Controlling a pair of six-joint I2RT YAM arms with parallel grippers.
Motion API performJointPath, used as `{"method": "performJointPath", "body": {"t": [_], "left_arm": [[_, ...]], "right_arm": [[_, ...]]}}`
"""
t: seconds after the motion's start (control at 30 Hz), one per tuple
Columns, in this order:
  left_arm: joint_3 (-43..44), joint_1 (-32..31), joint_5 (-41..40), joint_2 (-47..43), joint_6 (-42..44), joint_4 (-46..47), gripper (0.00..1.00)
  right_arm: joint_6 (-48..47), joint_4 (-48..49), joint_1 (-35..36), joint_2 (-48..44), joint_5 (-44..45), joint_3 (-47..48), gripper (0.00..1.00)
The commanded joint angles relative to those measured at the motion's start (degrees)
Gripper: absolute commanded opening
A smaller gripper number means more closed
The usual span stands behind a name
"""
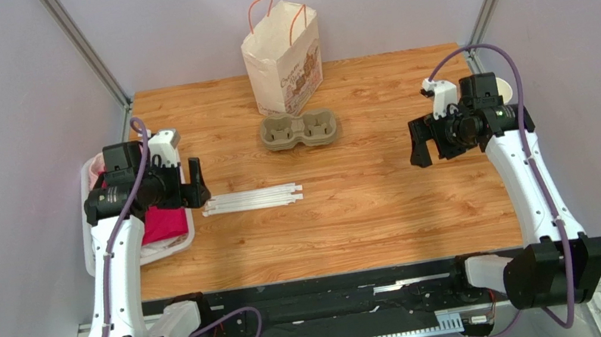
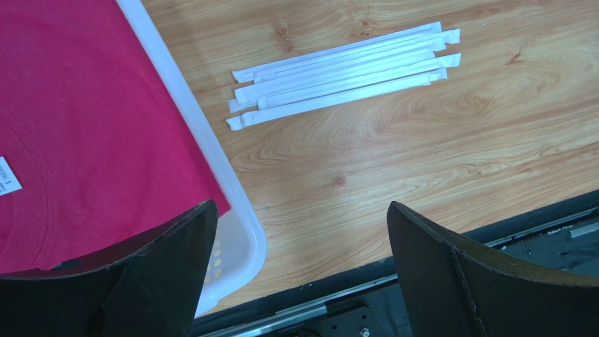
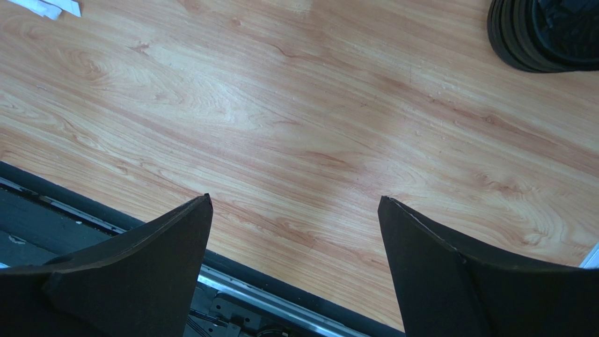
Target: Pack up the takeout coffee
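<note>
Hovering over table [image 1: 374,211]: L tool [image 1: 194,183] & R tool [image 1: 420,144] spread wide, empty.

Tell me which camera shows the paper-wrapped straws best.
The left wrist view: the paper-wrapped straws lie close and whole, each wrapper distinct. The top external view shows them small, as thin white strips mid-table. The right wrist view catches only wrapper ends at its top-left corner.

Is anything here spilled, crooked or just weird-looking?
Nothing is spilled or knocked over: the paper bag stands upright, the cup carrier sits flat, the wrapped straws lie bundled. The one misfit is a magenta garment in the white bin at the left, odd among coffee supplies.
</note>
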Motion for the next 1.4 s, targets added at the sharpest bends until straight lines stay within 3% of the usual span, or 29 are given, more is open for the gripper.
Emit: {"method": "performJointPath", "body": {"t": [0.0,0.37,0.57,1.03,1.37], "left_arm": [[3.52,-0.06,1.60,0.50,2.76,-0.82,0.99],[8.36,-0.06,5.73,1.91,1.80,-3.46,0.99],[9.06,-0.06,9.16,1.91,1.18,-3.28,0.99],[8.62,-0.14,17.60,2.52,5.22,-4.86,0.99],[17.75,-0.23,22.79,11.31,9.53,-13.21,0.99]], "right_arm": [[-0.59,0.14,-0.44,2.88,1.33,8.90,0.96],[-7.71,-12.94,-16.60,18.79,-2.27,40.95,0.95],[-8.42,-14.37,-23.46,24.86,-3.41,48.19,0.91],[-3.94,-14.63,-21.28,35.32,8.80,58.30,0.70],[-4.90,-16.39,-17.49,40.69,15.22,57.52,0.53]]}}
